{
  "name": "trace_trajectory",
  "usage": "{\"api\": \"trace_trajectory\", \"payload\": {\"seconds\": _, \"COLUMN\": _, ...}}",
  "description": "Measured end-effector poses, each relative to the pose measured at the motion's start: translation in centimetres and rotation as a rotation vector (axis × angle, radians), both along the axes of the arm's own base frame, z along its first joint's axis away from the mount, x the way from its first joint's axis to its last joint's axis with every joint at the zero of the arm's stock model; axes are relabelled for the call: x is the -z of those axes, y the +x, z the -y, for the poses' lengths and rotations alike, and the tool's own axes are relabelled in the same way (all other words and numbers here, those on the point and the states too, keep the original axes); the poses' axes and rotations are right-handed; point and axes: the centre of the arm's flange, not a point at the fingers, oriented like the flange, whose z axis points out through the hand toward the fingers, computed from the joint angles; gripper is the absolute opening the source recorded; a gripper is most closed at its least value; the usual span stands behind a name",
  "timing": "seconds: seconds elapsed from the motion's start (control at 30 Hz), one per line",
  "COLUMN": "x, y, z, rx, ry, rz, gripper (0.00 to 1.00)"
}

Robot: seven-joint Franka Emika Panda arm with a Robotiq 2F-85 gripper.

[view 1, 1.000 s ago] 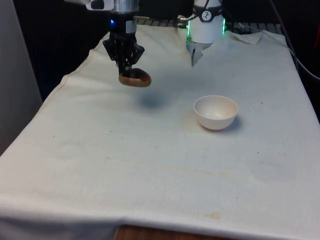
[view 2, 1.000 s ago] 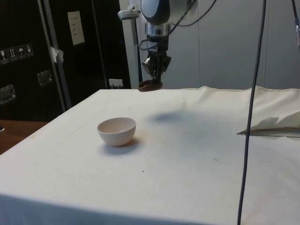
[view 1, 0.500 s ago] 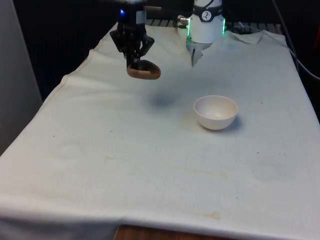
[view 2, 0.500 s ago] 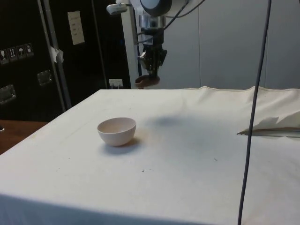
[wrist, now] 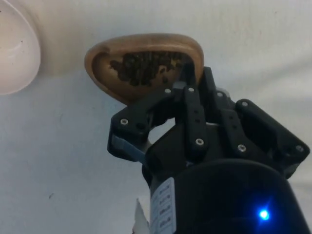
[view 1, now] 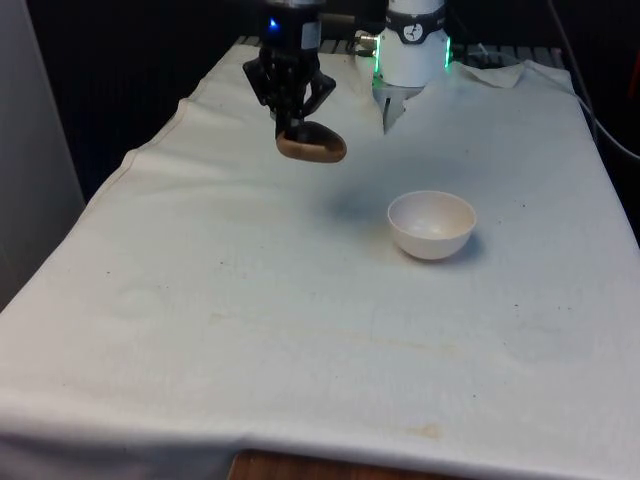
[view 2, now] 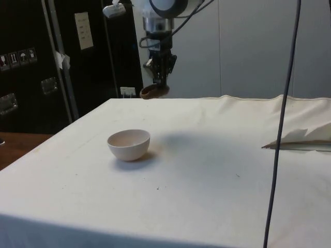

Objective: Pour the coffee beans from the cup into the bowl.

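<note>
The black pincer (view 1: 297, 128) clamps the rim of a shallow brown wooden cup (view 1: 312, 146), held level above the tabletop (view 1: 250, 300) so its dark coffee beans (wrist: 146, 67) stay in. The round white bowl (view 1: 431, 225) sits apart, toward the front view's right.

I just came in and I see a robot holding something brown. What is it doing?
The robot's gripper is shut on the rim of a small brown cup and holds it in the air above the table. The cup has coffee beans inside. A white bowl sits on the cloth, towards the front view's right of the cup, and looks empty. The cup is not over the bowl yet, so no beans have been poured.
</note>
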Motion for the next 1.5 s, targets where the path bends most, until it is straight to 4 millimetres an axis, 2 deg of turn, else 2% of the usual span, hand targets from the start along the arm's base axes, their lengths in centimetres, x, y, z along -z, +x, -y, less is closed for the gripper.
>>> {"api": "trace_trajectory", "payload": {"seconds": 0.37, "x": 0.1, "y": 1.6, "z": -3.1, "rx": -0.016, "ry": -0.026, "rz": 0.004, "gripper": 0.00}}
{"api": "trace_trajectory", "payload": {"seconds": 1.5, "x": -0.1, "y": 3.5, "z": -10.6, "rx": -0.081, "ry": -0.155, "rz": -0.011, "gripper": 0.00}}
